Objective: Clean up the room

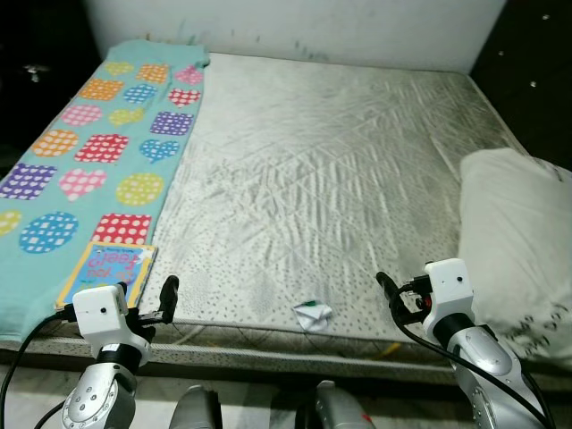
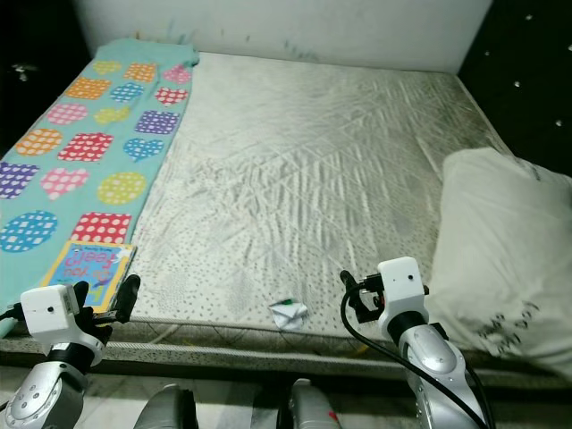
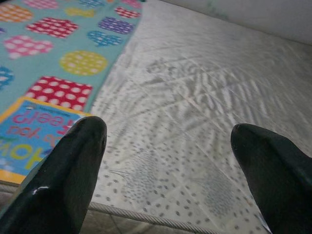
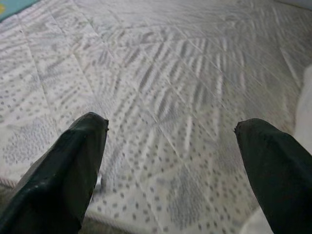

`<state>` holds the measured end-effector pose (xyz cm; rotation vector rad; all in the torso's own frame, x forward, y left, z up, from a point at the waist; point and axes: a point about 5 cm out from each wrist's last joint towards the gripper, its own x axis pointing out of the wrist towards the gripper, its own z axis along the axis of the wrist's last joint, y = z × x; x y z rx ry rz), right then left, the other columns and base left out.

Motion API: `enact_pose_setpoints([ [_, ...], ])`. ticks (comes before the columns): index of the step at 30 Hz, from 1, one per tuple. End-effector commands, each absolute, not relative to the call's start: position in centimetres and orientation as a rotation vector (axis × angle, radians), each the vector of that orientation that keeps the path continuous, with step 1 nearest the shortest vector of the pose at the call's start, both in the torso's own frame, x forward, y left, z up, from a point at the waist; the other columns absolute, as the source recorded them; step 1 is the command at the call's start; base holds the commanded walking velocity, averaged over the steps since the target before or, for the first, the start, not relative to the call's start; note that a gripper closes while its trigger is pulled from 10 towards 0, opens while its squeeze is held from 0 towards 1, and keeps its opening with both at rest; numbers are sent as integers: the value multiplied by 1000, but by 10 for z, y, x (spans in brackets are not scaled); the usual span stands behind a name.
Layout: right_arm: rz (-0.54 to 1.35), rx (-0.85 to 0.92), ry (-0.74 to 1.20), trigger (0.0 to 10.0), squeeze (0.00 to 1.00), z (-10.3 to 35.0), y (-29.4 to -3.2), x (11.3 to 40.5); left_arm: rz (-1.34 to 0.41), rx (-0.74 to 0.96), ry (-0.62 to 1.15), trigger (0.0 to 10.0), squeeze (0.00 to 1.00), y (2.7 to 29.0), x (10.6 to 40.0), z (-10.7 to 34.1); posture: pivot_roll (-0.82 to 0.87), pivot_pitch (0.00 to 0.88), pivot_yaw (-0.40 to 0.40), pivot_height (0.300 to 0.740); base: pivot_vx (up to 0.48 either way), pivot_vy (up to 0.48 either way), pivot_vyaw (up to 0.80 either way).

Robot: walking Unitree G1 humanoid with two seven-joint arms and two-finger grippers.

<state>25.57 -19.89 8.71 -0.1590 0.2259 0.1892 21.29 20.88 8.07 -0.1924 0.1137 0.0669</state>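
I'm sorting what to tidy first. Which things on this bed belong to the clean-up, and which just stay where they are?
To tidy:
- small crumpled white-and-green wrapper near the mattress's front edge
- blue children's book with yellow border on the blanket

Staying put:
- teal blanket with polka-dot shapes
- white pillow
- grey quilted mattress

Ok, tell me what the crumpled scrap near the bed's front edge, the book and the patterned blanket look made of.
Crumpled scrap: probably thin paper or wrapper, white with green print, sharply creased.
Book: likely glossy card or board; flat, stiff-looking cover with bright print.
Patterned blanket: soft matte fabric, teal with dotted shapes, lying limp along the mattress.
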Motion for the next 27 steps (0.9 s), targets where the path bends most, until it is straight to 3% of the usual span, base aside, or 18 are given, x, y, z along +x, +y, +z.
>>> enact_pose_setpoints([
  [1, 196, -167, 240, 10000, 0, 85, -200, 254, 71, -188, 117, 10000, 0, 207, 213, 80, -93, 138, -51, 661, 0, 0, 0],
  [21, 223, -175, 239, 10000, 0, 84, -197, 259, 88, -180, 110, 10000, 0, 207, 214, 80, -88, 138, -59, 631, 0, 0, 0],
  [27, 233, -177, 236, 10000, 0, 85, -194, 261, 90, -177, 106, 10000, 0, 206, 215, 81, -86, 132, -60, 591, 0, 0, 0],
])
